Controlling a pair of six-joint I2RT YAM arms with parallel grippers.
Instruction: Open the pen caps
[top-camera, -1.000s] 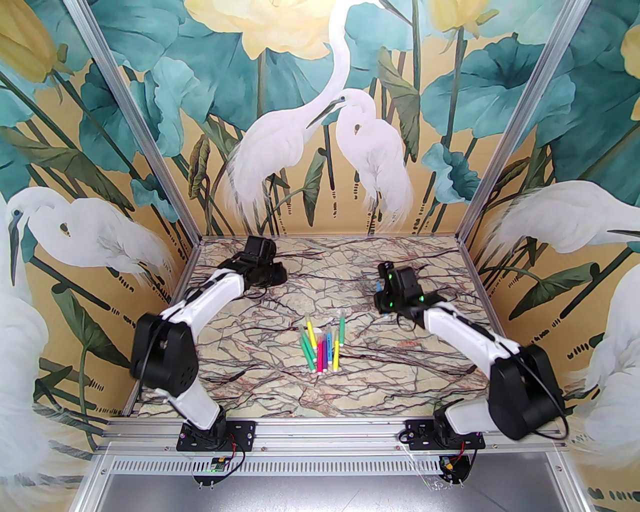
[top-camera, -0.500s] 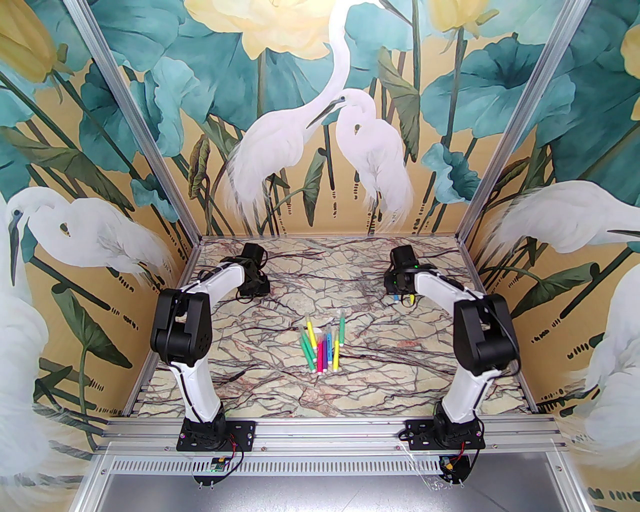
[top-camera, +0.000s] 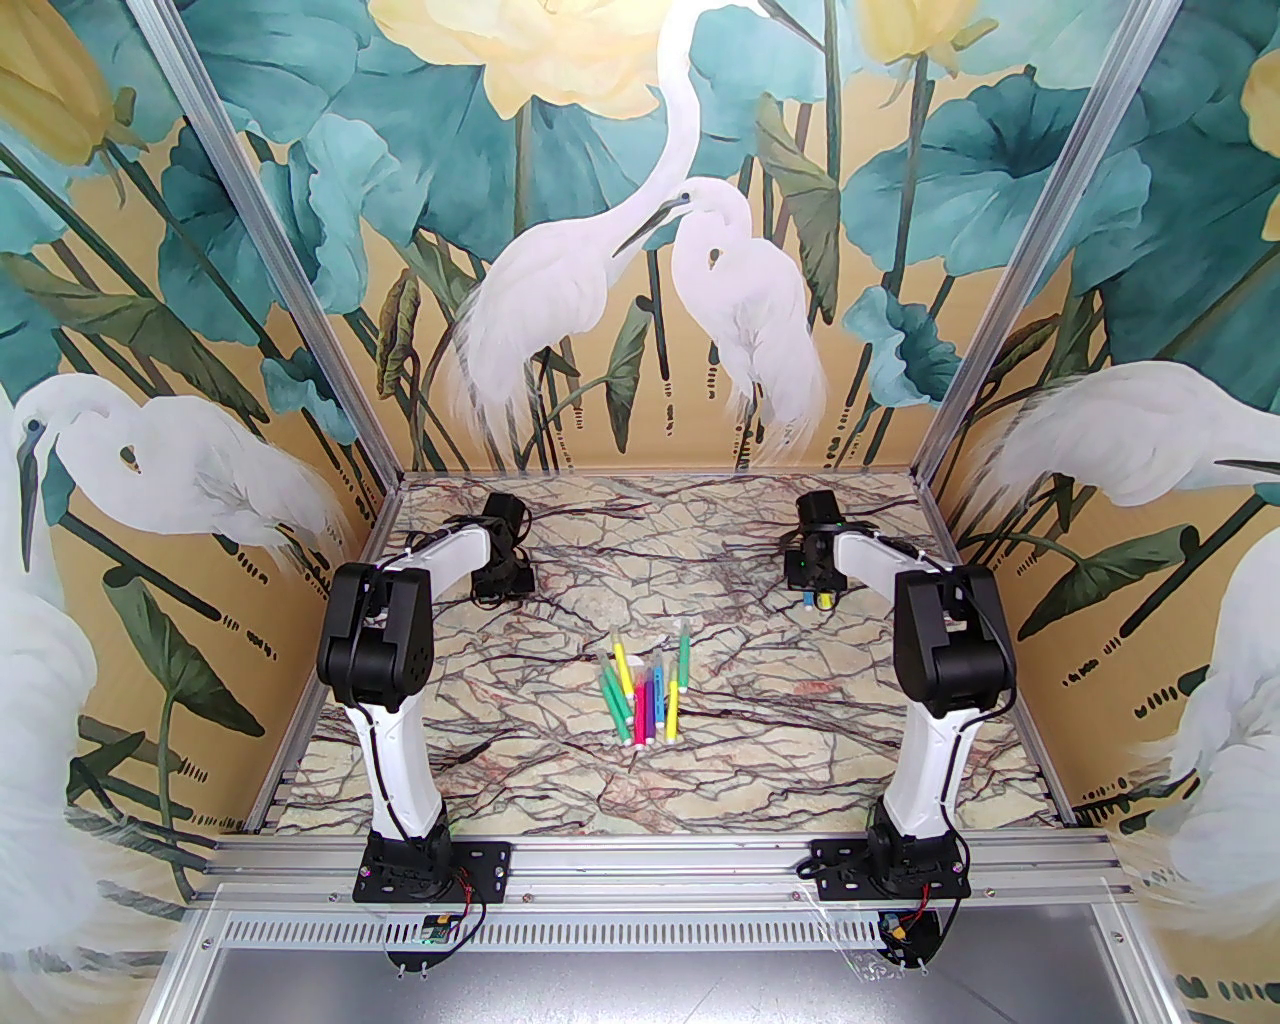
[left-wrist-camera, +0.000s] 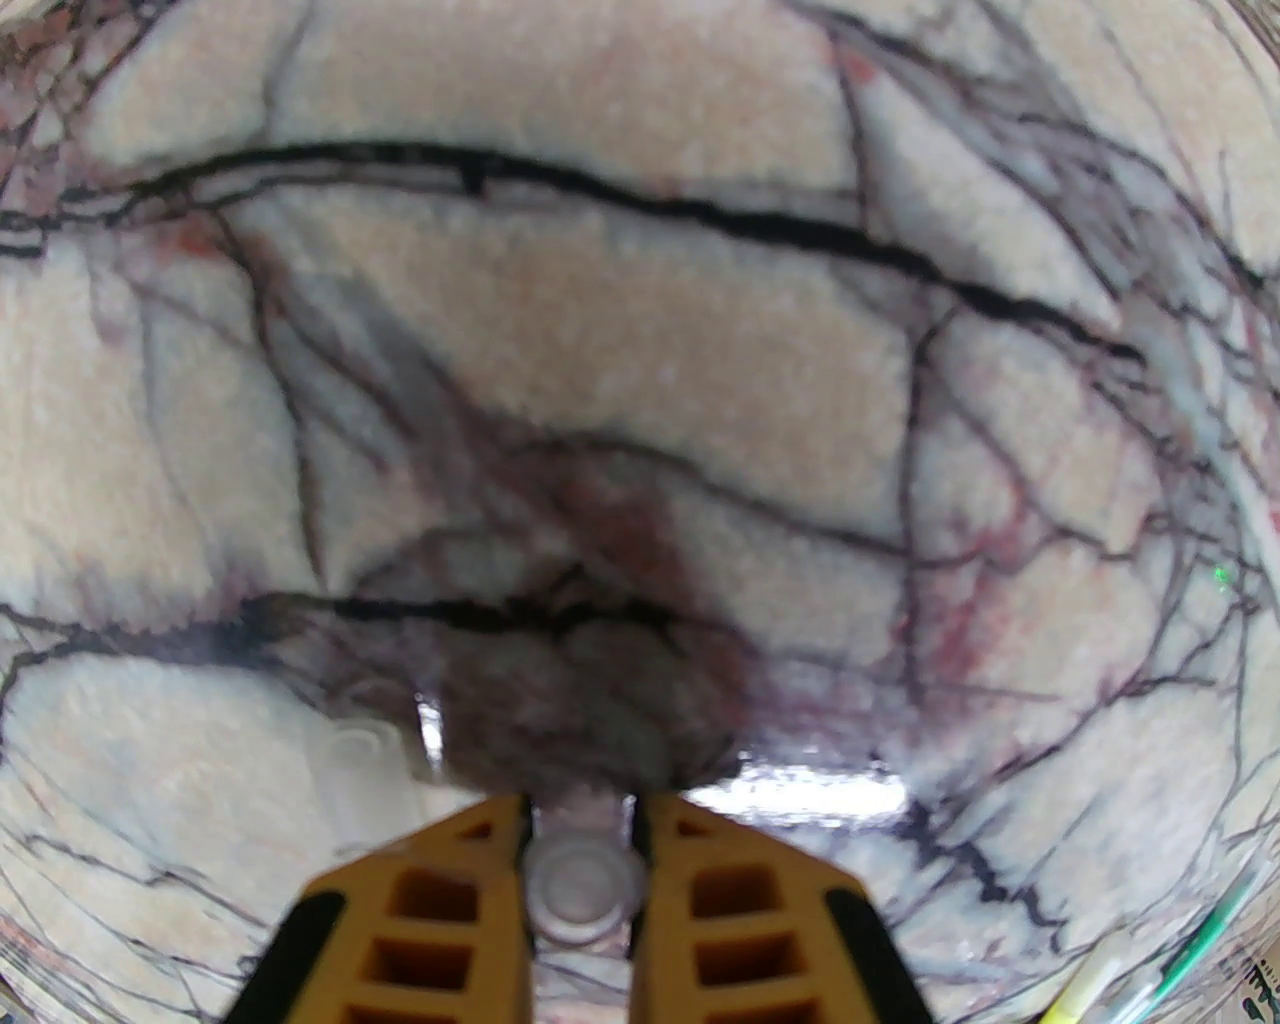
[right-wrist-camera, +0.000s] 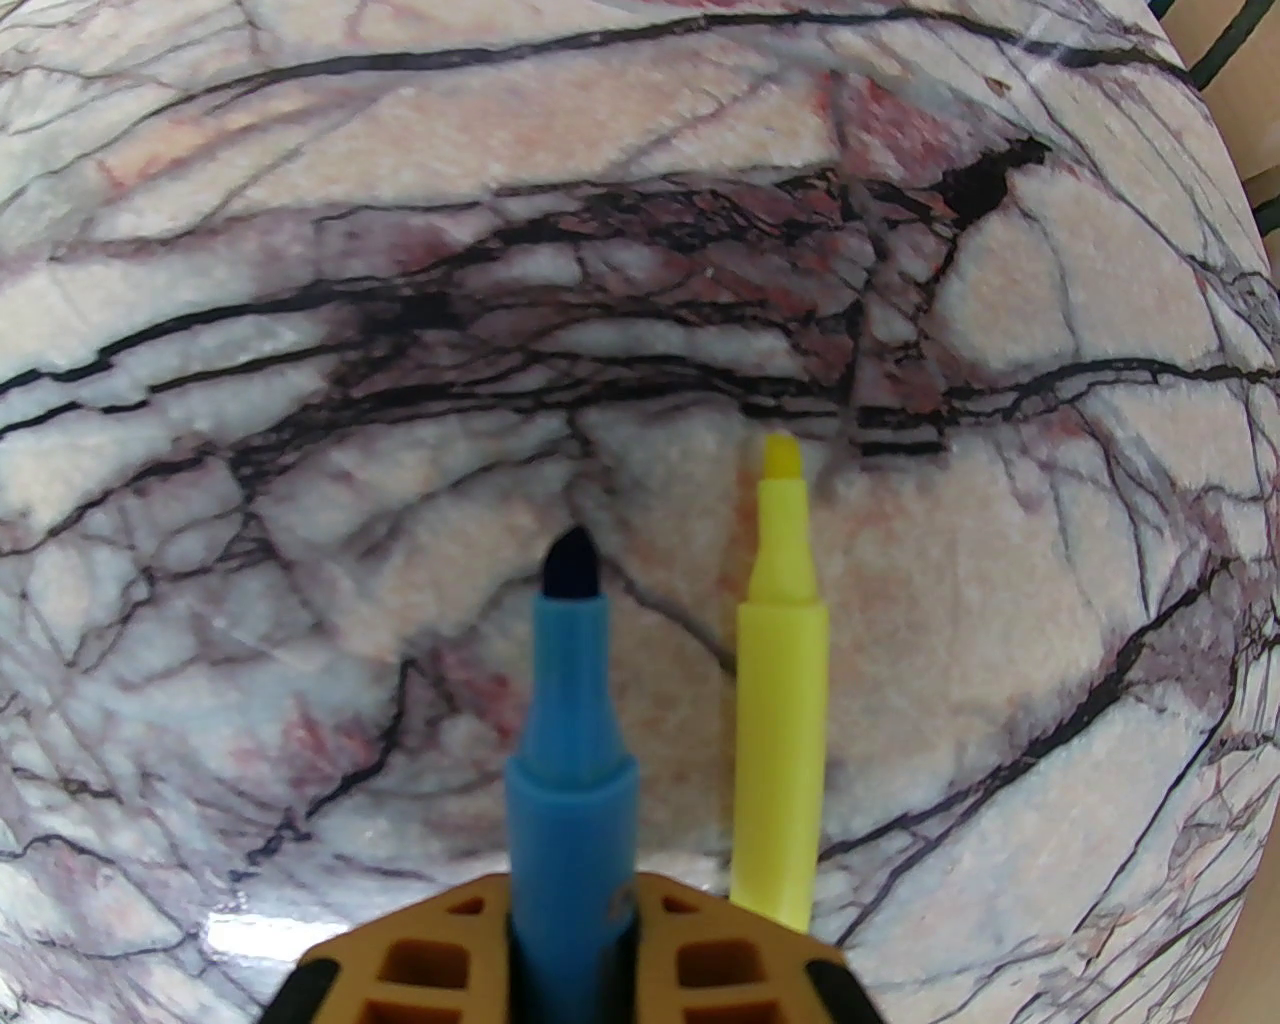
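My left gripper (left-wrist-camera: 582, 800) is shut on a small pale pen cap (left-wrist-camera: 585, 885), seen end-on between the yellow fingers just above the marble table. From above, the left gripper (top-camera: 505, 580) sits at the far left. My right gripper (right-wrist-camera: 572, 890) is shut on an uncapped blue pen (right-wrist-camera: 570, 700) with its dark tip pointing to the back. An uncapped yellow pen (right-wrist-camera: 782, 680) lies just to its right. In the top view the right gripper (top-camera: 815, 592) is low at the far right. Several capped pens (top-camera: 645, 690) lie bunched mid-table.
A faint pale cap-like shape (left-wrist-camera: 350, 750) rests on the marble table (top-camera: 520, 760) left of my left fingers. Green and yellow pen ends (left-wrist-camera: 1150, 975) show at the left wrist view's lower right. Painted walls close in the back and sides.
Both arms have folded upright, elbows raised, and both grippers have come down close to the table at the far left and far right. The pile of pens has not moved.
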